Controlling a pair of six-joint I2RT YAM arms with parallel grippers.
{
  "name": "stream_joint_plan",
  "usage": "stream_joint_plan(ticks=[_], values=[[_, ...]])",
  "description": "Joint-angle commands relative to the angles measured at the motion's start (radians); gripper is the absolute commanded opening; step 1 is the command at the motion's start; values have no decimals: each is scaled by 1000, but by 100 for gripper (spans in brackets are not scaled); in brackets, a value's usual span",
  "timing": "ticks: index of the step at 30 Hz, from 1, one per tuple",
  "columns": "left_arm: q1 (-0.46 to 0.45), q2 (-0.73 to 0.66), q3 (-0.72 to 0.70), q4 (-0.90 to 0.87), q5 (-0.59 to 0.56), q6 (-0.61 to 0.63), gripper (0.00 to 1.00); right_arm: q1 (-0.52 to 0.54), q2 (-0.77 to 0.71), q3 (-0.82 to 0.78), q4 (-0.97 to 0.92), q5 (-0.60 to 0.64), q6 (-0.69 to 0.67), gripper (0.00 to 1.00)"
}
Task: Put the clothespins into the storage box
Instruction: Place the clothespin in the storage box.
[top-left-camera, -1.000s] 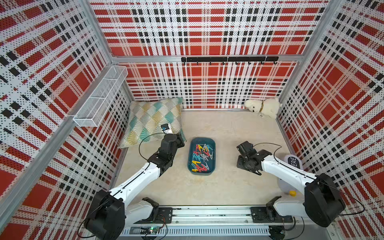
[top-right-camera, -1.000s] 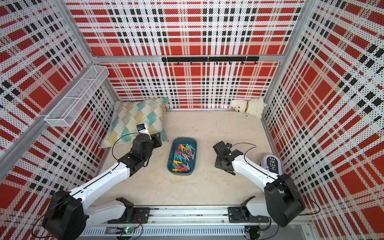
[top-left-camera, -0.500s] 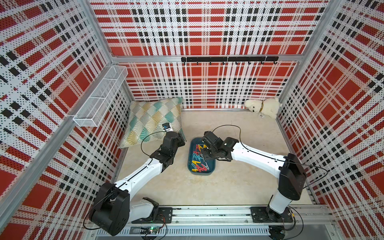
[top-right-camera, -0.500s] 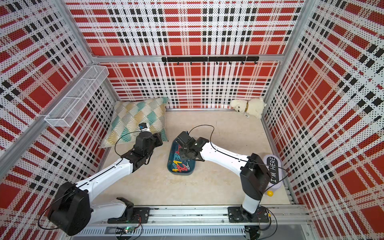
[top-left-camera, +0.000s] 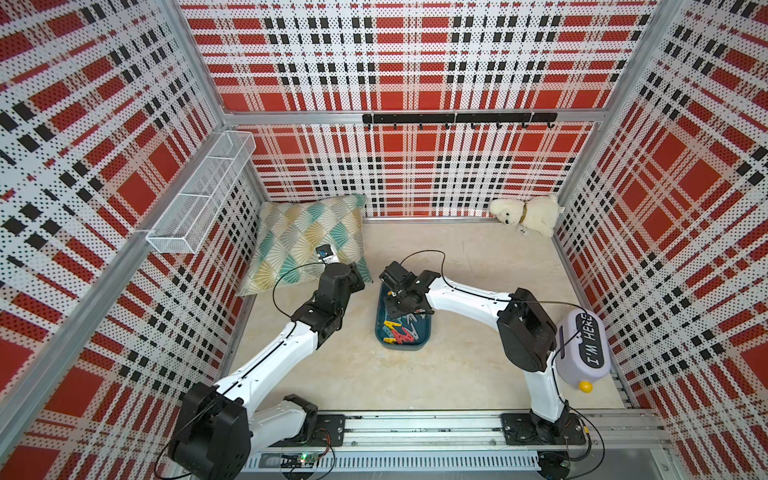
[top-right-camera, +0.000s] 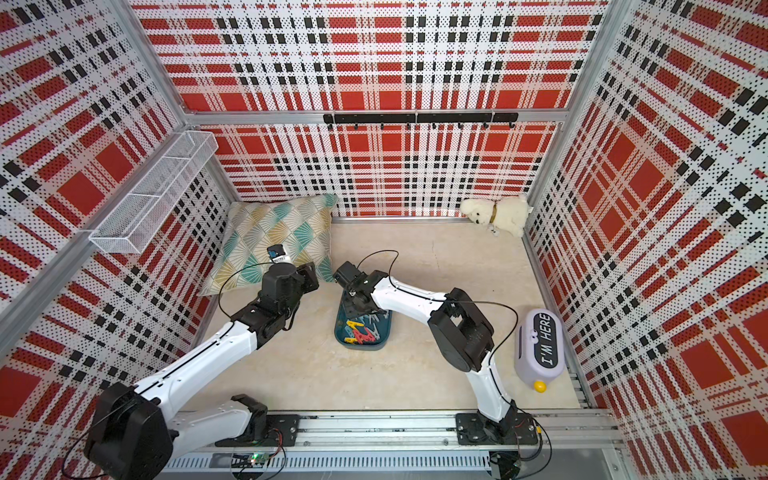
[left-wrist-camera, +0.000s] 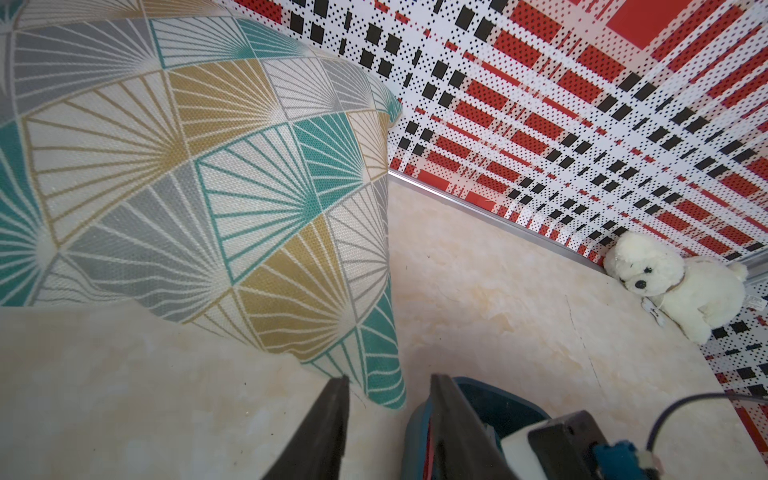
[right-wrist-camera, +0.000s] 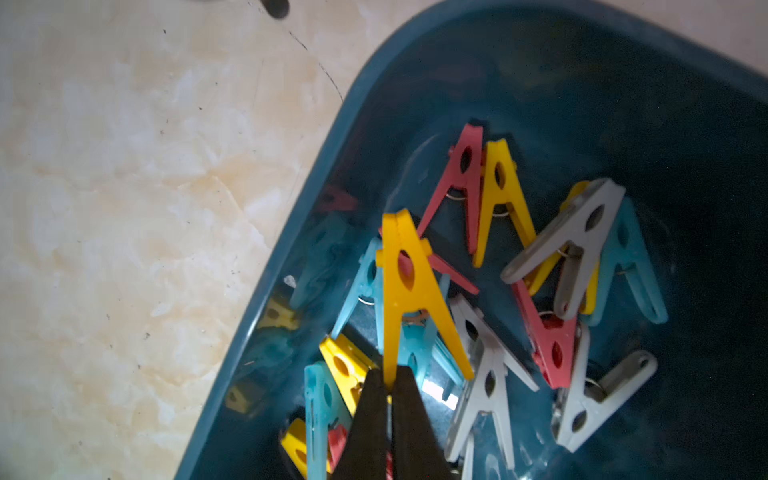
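My right gripper (right-wrist-camera: 390, 380) is clenched on one leg of a yellow clothespin (right-wrist-camera: 409, 286), held over the other clothespins (right-wrist-camera: 494, 199) lying in the storage box (right-wrist-camera: 540, 75). Seen from above, at the box's ten o'clock, my left gripper (left-wrist-camera: 390, 378) stands partly parted, empty.

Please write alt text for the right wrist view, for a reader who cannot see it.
The right gripper pinches one leg of a yellow clothespin over the storage box. Red, yellow, light blue and grey clothespins lie heaped in the dark teal box, which stands on a beige table.
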Motion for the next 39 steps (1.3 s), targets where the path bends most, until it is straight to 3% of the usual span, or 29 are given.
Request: stream_joint_plan(ticks=[1, 4, 15, 25, 28, 39], values=[[7, -24, 1, -18, -18, -3, 39, 3, -85, -72, -17, -54, -53, 4], [6, -6, 7, -11, -2, -4, 39, 23, -128, -116, -67, -161, -133, 5], [6, 6, 12, 6, 4, -4, 39, 46, -149, -178, -237, -193, -247, 7], [7, 26, 7, 44, 22, -3, 39, 41, -95, -98, -408, -129, -324, 7], [7, 32, 9, 52, 27, -1, 39, 37, -85, -86, -433, -116, -345, 14], [14, 6, 12, 36, 14, 3, 39, 13, 8, -60, -392, -72, -353, 19]])
